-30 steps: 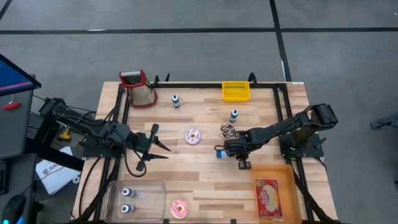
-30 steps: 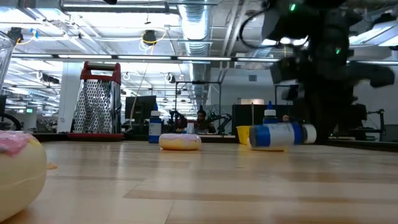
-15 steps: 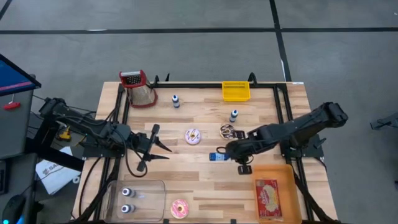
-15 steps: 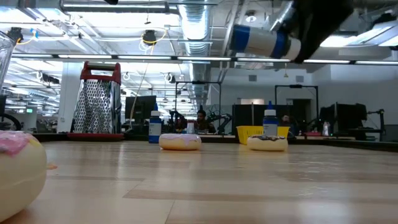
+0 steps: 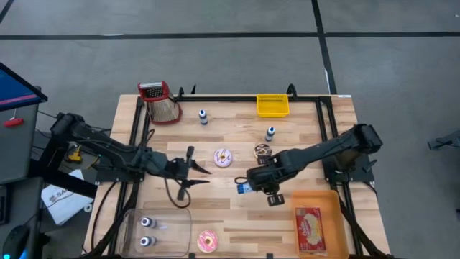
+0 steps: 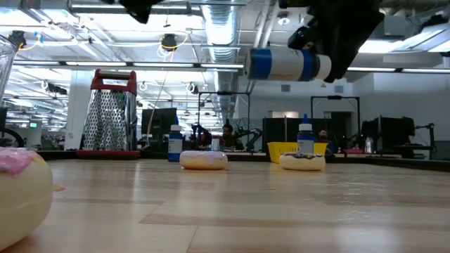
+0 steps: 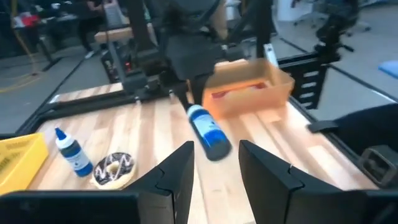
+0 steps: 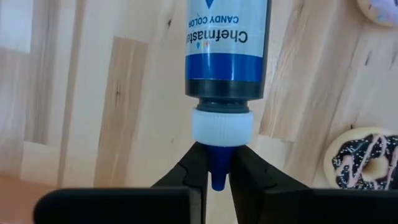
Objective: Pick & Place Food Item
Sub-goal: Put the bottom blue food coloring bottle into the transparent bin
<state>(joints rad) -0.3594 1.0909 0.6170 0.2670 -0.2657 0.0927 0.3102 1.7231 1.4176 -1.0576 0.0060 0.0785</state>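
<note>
A blue-labelled candy colour bottle (image 5: 243,188) with a white cap hangs level above the middle of the table, high in the low view (image 6: 288,63). My right gripper (image 5: 256,185) is shut on it. My left gripper (image 5: 206,176) stands open left of the bottle, pointing toward it, its fingers apart with nothing between them (image 7: 216,158). A pink-iced donut (image 5: 223,157) and a chocolate donut (image 5: 263,151) lie flat on the table just beyond. My right gripper pinches the bottle's blue nozzle tip (image 8: 217,167) between its two fingers, just past the white cap (image 8: 221,127). The fingers come from above, pointing steeply down, and lie across the nozzle. The bottle sticks out level toward the table's left, lifted clear of the table.
A clear container (image 5: 131,216) at the near left holds two small bottles. An orange tray (image 5: 332,216) with a red packet lies near right. A yellow bin (image 5: 273,106), a grater (image 5: 162,102) and two standing bottles (image 5: 203,116) (image 5: 270,133) are at the back. Another pink donut (image 5: 208,241) lies near the front edge.
My right gripper has risen and gone toward the table's left with the bottle, which was just off the table a second ago and now hangs level, clear of it. My left gripper has moved toward the table's right, closer to the bottle, staying open.
</note>
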